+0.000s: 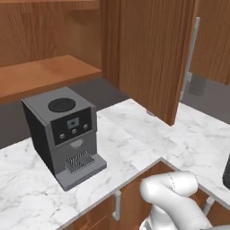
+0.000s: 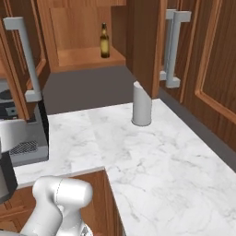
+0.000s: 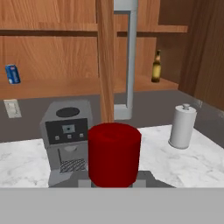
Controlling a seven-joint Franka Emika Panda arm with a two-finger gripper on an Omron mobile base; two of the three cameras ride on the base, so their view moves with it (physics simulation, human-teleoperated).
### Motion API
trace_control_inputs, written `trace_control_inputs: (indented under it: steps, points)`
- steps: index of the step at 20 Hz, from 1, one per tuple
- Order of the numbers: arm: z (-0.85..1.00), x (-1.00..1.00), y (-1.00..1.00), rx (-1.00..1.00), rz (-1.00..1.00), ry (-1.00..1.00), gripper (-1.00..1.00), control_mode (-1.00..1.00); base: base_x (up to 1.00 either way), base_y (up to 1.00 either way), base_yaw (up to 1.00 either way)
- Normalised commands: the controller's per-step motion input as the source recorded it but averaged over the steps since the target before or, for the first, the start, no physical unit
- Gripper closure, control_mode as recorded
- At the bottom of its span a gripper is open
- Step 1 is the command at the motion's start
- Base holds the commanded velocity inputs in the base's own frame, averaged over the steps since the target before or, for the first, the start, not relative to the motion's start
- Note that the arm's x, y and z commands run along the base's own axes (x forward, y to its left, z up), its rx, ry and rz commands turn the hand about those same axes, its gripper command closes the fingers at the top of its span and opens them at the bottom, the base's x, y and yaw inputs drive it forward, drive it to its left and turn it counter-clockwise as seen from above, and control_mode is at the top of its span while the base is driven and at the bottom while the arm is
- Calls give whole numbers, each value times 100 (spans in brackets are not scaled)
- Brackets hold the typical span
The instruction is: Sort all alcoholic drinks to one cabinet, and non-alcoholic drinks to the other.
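Your tool point(image 3: 114, 186) grips the squat bottle's smooth red cap point(image 3: 114, 153). A slim brown glass beer bottle point(image 2: 104, 41) stands on the wooden shelf point(image 2: 87, 56). A boxy grey coffee machine point(image 1: 63, 133) sits on the marble worktop point(image 2: 156, 152).

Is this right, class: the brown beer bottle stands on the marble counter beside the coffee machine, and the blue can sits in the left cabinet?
Not quite. The brown beer bottle stands on the shelf inside the open right-hand cabinet, not on the marble counter; the hand view and the right base view both show it there. The coffee machine is on the counter, and the blue can does sit in the left cabinet.

Beer bottle point(image 2: 104, 41) and blue can point(image 3: 12, 74) upright on shelves
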Motion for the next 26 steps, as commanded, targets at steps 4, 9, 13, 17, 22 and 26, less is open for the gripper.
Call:
trace_control_inputs:
  steps: [4, 9, 13, 17, 22, 26]
  points:
    - [0, 0, 0, 0, 0, 0, 100, 100, 81, -88, 28]
    - [0, 0, 0, 0, 0, 0, 100, 100, 81, -92, 25]
    - [0, 0, 0, 0, 0, 0, 100, 100, 64, -96, 19]
    - [0, 0, 0, 0, 0, 0, 100, 100, 52, -100, 13]
    - [0, 0, 0, 0, 0, 0, 100, 100, 46, -100, 9]
    - [0, 0, 0, 0, 0, 0, 100, 100, 40, -100, 20]
